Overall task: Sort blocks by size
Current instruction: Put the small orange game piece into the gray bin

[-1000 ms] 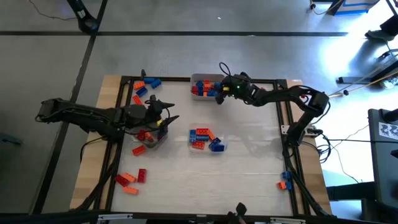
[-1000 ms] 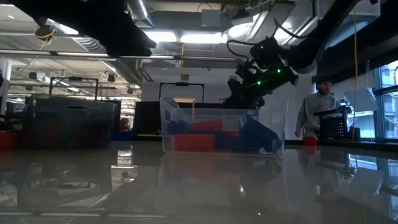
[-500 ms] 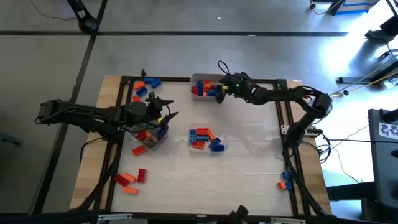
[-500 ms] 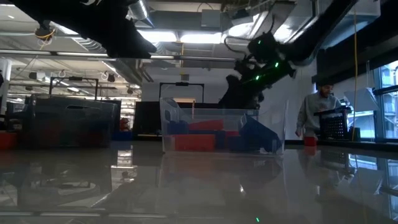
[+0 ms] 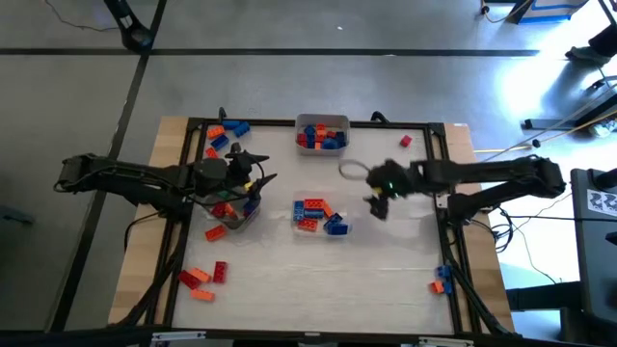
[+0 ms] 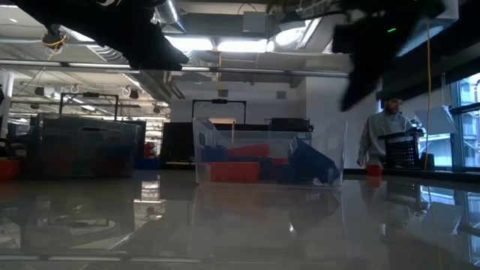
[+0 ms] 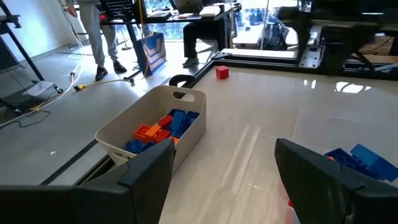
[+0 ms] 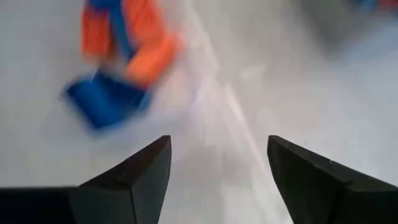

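Presently on my screens, largest first: the pale surface [image 5: 386,260] inside its dark frame, with wooden edges showing at the left and right. Next, my two arms. My left gripper [image 5: 253,178] hangs over the clear tub [image 5: 234,214] at the left, fingers [image 7: 146,171] spread wide and holding nothing. My right gripper [image 5: 376,205] hovers above bare surface just right of the centre, fingers [image 8: 134,177] parted and empty. Containers: a white bin [image 5: 322,134] at the far edge, a clear tray [image 5: 321,216] in the middle, and that left tub, each holding some of the blocks [image 5: 313,208] in red, orange and blue. Loose stock: a cluster near the far-left corner [image 5: 224,133], another toward the near-left [image 5: 204,275], one red brick [image 5: 405,141] right of the white bin, and a couple just inside the frame at the near-right [image 5: 441,280]. Risks as I judge them: the right wrist picture is smeared with motion, so a descent now could miss a brick or nudge the centre tray; the bricks lie packed together, so the fingers might pinch two at once or the wrong size; the near-right strays sit against the frame and may be awkward to reach.
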You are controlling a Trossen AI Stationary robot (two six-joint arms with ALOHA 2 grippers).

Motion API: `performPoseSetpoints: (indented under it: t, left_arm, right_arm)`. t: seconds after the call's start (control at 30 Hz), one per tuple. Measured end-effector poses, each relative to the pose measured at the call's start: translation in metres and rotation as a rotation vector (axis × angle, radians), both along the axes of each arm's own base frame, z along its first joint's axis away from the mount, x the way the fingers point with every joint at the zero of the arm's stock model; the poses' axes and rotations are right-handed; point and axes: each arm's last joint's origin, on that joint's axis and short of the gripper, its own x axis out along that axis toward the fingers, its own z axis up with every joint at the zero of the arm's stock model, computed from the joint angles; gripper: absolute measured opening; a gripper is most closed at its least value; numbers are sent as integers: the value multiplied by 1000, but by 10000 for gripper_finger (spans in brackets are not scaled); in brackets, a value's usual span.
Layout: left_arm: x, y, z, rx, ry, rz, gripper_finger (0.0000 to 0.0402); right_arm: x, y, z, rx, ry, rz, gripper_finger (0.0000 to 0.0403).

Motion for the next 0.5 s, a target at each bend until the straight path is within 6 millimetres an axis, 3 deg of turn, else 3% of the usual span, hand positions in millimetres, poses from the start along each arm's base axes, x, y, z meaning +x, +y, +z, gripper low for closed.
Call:
performPoseSetpoints:
  t: [0.23,0.5]
  left_arm:
    - [0,0,0,0,-1,0,265]
    - [0,0,0,12,7,-3,265]
  right_arm:
    - [-28,62,-10,190,223,-26,261]
    - [-61,126,-15,465,422,-186,261]
